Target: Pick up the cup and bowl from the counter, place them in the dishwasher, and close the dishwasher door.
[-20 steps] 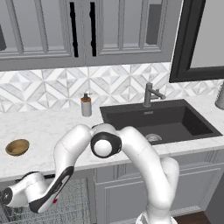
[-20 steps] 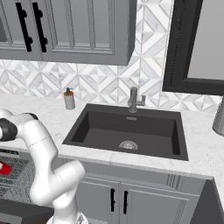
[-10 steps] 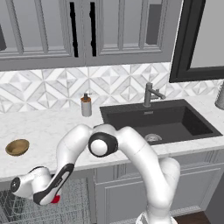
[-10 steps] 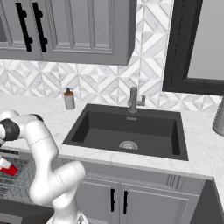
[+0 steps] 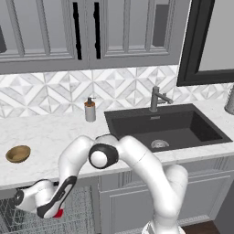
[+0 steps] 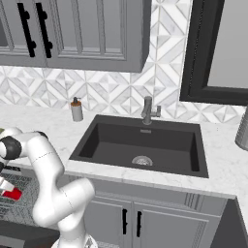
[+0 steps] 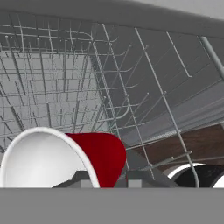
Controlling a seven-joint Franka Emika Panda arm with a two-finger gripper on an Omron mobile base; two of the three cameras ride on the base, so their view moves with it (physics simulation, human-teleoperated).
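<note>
Hand view: the gripper (image 7: 109,183) clasps the red cup (image 7: 70,157) by its rim, dishwasher rack (image 7: 109,87) just beyond, ready for setting it down

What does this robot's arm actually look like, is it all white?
Mostly. The arm is made of smooth, rounded, glossy white segments, like thick tubes. Dark round caps mark its joints, one at the elbow and one in the right base view. A black stripe runs along the forearm. No loose cables can be seen.
</note>
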